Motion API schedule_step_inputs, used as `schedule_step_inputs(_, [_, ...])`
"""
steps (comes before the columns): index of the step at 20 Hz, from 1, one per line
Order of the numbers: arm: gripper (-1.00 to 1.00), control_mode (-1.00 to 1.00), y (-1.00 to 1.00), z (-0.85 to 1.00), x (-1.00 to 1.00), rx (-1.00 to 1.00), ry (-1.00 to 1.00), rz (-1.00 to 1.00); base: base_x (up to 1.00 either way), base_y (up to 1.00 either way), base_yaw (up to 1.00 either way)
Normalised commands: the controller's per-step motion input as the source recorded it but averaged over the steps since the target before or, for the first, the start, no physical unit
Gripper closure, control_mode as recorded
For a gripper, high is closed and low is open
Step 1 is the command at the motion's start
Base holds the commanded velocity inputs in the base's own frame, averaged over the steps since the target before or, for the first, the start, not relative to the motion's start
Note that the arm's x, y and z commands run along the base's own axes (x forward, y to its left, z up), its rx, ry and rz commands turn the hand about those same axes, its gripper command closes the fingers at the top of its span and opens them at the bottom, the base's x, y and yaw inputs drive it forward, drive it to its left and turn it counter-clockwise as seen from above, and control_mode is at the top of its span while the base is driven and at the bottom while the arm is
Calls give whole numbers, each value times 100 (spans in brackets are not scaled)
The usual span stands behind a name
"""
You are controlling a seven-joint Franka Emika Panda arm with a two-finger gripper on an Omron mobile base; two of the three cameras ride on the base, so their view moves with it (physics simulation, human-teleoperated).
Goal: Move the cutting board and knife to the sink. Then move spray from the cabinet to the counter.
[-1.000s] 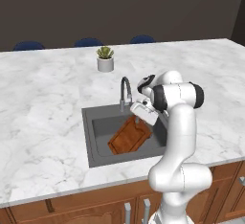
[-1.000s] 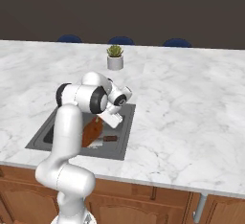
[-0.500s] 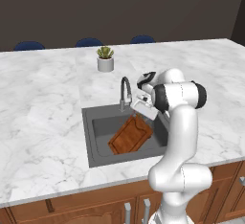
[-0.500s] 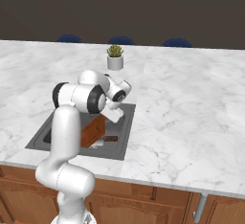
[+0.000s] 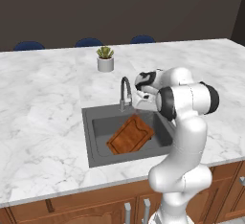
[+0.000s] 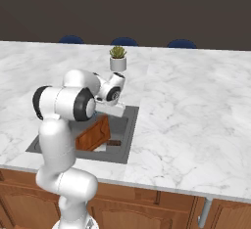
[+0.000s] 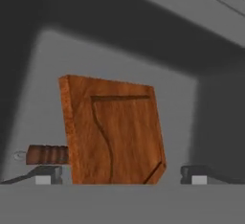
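Cutting board (image 5: 130, 135) leans tilted inside the sink (image 5: 95, 144); from the hand camera we also see the knife (image 7: 47, 154) handle poking out behind its edge. Our gripper (image 7: 122, 174) hangs above, fingers spread wide, gripping nothing, by the faucet (image 5: 125, 93).

White arm bent forward and down from its base, wrist tipped low, gripper (image 7: 122, 176) jaws spread wide (nothing between them), fingertips (image 7: 48, 174) dark.
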Motion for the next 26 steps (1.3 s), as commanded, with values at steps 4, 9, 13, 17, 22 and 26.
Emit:
schedule_step_inputs(4, [-100,-100,0,63,-49,-30,-22,6,0,0,0])
schedule_step_inputs(9, [-100,-100,0,72,-77,-34,-21,31,0,0,0])
schedule_step_inputs(13, [-100,-100,6,67,-76,-35,-16,56,0,0,0])
schedule_step_inputs(17, [-100,-100,7,68,-21,-25,-9,66,0,0,0])
schedule_step_inputs(22, [-100,-100,0,79,-1,-15,-4,65,0,0,0])
schedule_step_inputs(26, [-100,-100,-1,100,0,-8,0,54,0,0,0])
